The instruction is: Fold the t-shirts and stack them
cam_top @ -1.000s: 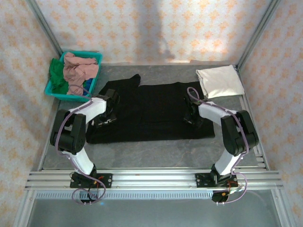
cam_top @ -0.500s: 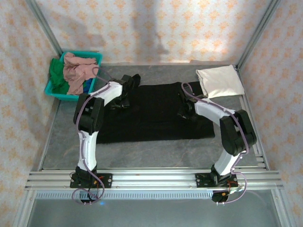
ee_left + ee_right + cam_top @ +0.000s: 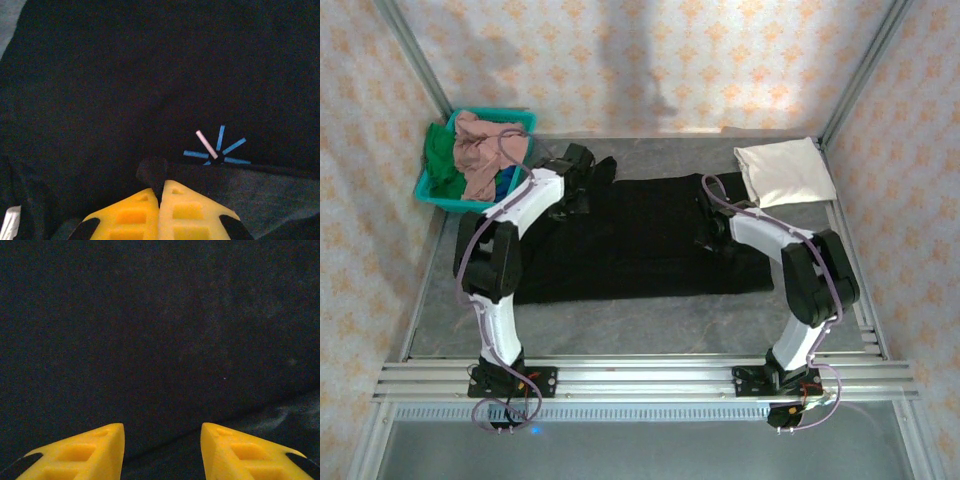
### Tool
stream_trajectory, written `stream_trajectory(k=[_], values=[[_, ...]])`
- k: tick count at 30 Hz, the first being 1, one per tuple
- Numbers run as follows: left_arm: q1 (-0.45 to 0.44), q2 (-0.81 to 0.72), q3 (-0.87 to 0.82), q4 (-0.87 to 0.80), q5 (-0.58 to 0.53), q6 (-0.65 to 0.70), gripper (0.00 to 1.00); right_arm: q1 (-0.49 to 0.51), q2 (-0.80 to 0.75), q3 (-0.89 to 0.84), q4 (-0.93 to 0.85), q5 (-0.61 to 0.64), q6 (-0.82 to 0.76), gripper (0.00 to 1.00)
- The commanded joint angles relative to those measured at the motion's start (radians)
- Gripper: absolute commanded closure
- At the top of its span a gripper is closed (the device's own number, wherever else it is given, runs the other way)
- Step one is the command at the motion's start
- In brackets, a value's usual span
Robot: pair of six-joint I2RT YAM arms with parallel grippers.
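Black shirt (image 3: pixel 640 240) spread flat at table centre. Left gripper (image 3: pixel 576 190) at the shirt's 10 o'clock corner, by the sleeve. Wrist view: yellow fingers (image 3: pixel 125 217) pressed together, nub of black cloth pinched at their tips. Right gripper (image 3: pixel 710 228) over the shirt's right part, jaws part-way apart over the cloth; whether any cloth sits between them, cannot tell. Cream shirt (image 3: pixel 785 170) folded at table's 2 o'clock. Basket (image 3: pixel 428 186) at 10 o'clock, holding pink shirt (image 3: pixel 485 150), green shirt (image 3: pixel 440 150) and blue shirt (image 3: pixel 505 184), all bunched.
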State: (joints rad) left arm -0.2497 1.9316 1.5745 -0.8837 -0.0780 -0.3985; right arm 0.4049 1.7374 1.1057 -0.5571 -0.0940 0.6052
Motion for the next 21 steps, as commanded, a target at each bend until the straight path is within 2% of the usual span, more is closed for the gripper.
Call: stream_trajectory(k=[1,2,4,5,9,12,14,17,21], values=[[0.031,-0.058,-0.077,0.083,-0.001,-0.023,1.0,0.002,0.02,0.016,0.01,0.006,-0.007,0.56],[0.039,-0.063,-0.093,0.104,-0.004,-0.026,0.96,0.002,0.025,0.017,0.009,0.006,-0.007,0.56],[0.066,-0.036,-0.1,0.115,-0.005,-0.029,0.65,0.003,0.031,0.023,0.006,0.007,-0.011,0.56],[0.076,-0.004,-0.082,0.093,-0.007,-0.031,0.57,0.002,0.032,0.031,-0.001,0.012,-0.014,0.56],[0.087,0.038,-0.028,0.029,-0.084,-0.036,0.54,0.002,0.011,0.074,-0.024,0.045,-0.042,0.56],[0.067,-0.013,-0.025,0.017,-0.119,-0.055,0.34,-0.002,0.027,0.142,-0.042,0.079,-0.076,0.56],[0.031,-0.053,-0.027,0.002,-0.149,-0.076,0.32,-0.01,0.07,0.198,-0.051,0.098,-0.101,0.56],[-0.042,-0.083,-0.071,0.013,-0.131,-0.1,0.31,-0.043,0.165,0.309,-0.062,0.105,-0.137,0.56],[-0.063,-0.121,-0.281,0.173,0.021,-0.159,0.32,-0.086,0.321,0.487,-0.1,0.098,-0.184,0.56]])
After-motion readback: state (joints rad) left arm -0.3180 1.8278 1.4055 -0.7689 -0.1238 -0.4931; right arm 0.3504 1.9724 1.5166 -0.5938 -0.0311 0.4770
